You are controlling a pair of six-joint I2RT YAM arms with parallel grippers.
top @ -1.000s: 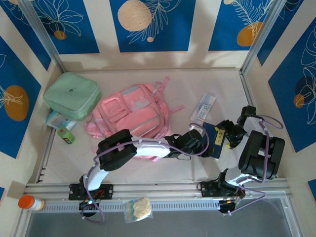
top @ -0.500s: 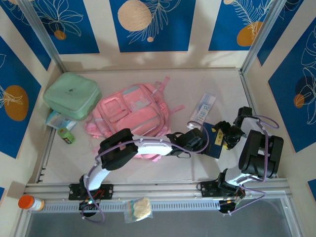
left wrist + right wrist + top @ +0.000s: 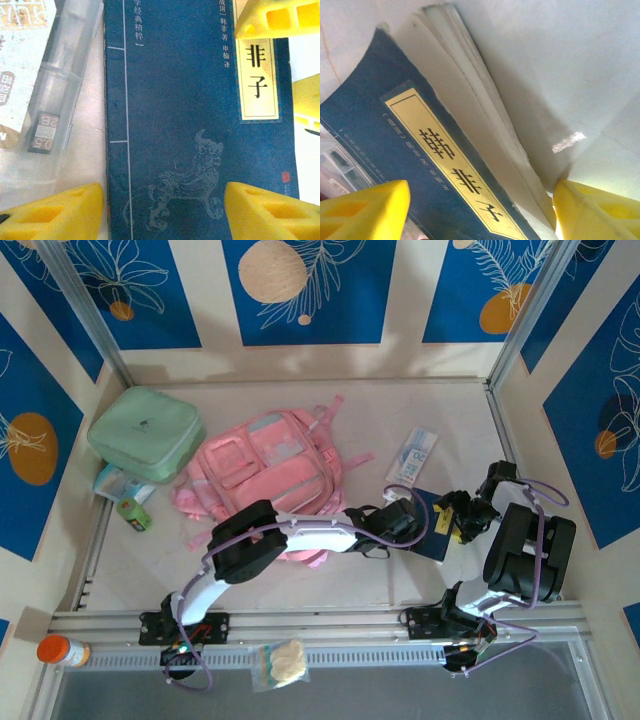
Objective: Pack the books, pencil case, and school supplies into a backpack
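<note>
While the navy book (image 3: pixel 190 125) lies on the table (image 3: pixel 460 415) to the right of the pink backpack (image 3: pixel 265 475), the left claw (image 3: pixel 162 212) hangs open above its cover, and the right claw (image 3: pixel 480 210) is open around its corner.

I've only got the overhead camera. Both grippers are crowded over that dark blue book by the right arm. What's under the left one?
Observer: The left gripper hangs open over the dark navy-blue paperback book, above a pale line drawing of a beast.
Operator: Anything beside it?
Observer: A clear plastic tube of pencil leads, marked 2B, lies along the book's long edge.
Operator: And the right side?
Observer: The right gripper stands open with the book's cover and page edge between its fingers.
</note>
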